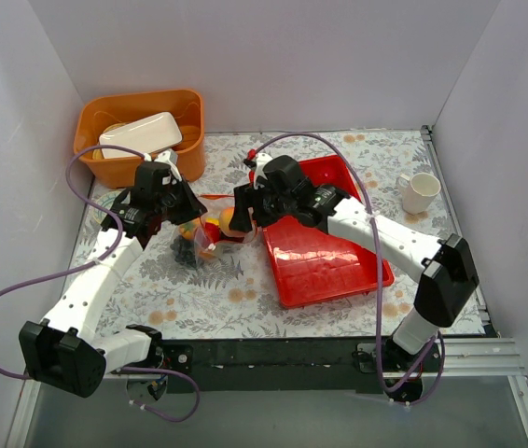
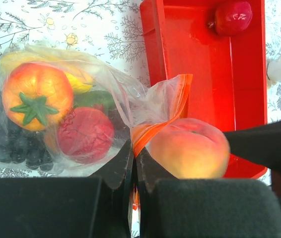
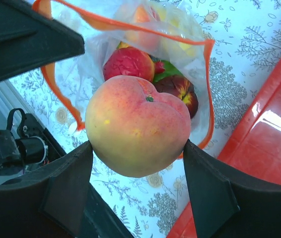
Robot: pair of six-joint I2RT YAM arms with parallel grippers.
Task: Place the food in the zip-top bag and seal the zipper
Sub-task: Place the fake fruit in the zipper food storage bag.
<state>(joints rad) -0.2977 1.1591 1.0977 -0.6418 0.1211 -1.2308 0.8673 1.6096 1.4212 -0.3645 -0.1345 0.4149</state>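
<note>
The zip-top bag — limp-looking, best held by its stiffer zipper — lies on the desk left of the red tray, left end effector pinched on that strip, right end effector clamping the peach at its mouth.

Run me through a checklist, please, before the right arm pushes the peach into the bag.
1. Peach gripped between the right jaws: ok.
2. Left jaws shut on the orange strip at the edge of the bag: ok.
3. Bag mouth open and facing the peach: ok.
4. Room left inside among the fruit already bagged: cannot tell.
5. Tray emptied of food: not ok, one red fruit lies in it.
</note>
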